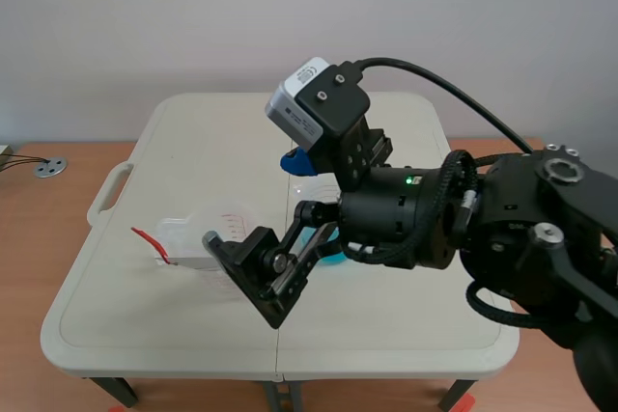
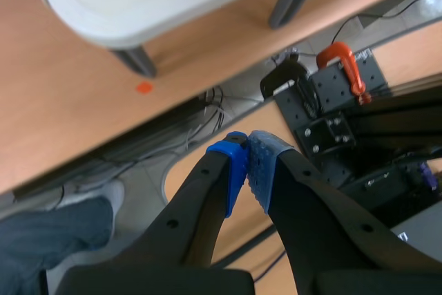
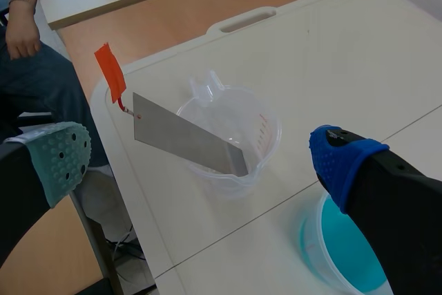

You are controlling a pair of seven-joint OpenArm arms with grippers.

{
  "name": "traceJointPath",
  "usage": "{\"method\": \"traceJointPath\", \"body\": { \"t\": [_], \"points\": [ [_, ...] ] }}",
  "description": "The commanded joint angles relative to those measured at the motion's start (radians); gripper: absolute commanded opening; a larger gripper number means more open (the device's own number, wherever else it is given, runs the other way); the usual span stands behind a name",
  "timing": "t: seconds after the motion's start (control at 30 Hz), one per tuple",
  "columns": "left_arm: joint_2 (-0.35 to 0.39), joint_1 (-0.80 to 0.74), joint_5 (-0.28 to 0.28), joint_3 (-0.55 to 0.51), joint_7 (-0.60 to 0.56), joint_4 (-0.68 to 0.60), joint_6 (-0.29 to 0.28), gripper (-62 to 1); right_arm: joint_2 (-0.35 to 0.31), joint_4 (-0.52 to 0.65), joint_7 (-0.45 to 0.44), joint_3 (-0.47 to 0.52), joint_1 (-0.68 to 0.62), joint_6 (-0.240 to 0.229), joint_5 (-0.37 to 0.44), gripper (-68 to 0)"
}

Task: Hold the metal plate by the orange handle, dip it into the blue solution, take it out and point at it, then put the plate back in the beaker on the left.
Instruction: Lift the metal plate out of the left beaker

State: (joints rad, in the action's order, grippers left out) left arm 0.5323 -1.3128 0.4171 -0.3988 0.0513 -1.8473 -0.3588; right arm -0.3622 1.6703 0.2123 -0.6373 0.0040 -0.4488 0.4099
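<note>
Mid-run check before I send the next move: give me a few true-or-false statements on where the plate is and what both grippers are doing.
1. The metal plate leans tilted in the clear beaker. True.
2. The right gripper is shut on the orange handle. False: it is open and holds nothing; the handle sticks up free, apart from both fingers.
3. The left gripper is shut on nothing. True: its pads meet, off to the side of the table.
4. The plate is dipped in the blue solution. False: the plate sits in the clear beaker beside it.
</note>
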Motion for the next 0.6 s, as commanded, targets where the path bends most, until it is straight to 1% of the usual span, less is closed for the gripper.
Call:
{"method": "traceJointPath", "body": {
  "t": [0.0, 0.1, 0.4, 0.57],
  "points": [
    [-0.005, -0.004, 0.006, 0.004, -0.009, 0.01, 0.002, -57.9, 0.024, -0.013, -0.012, -0.012, 0.029, 0.003, 0.001, -1.2],
    [-0.005, -0.004, 0.006, 0.004, -0.009, 0.029, 0.002, -57.9, 0.054, -0.053, -0.01, -0.055, 0.06, 0.003, -0.026, -1.2],
    [-0.005, -0.004, 0.006, 0.004, -0.008, 0.075, 0.002, -57.9, 0.109, -0.154, -0.009, -0.172, 0.147, -0.001, -0.034, -1.2],
    [-0.005, -0.004, 0.006, 0.004, -0.01, 0.105, 0.002, -57.9, 0.15, -0.221, -0.021, -0.205, 0.183, -0.001, -0.034, -1.2]
  ]
}}
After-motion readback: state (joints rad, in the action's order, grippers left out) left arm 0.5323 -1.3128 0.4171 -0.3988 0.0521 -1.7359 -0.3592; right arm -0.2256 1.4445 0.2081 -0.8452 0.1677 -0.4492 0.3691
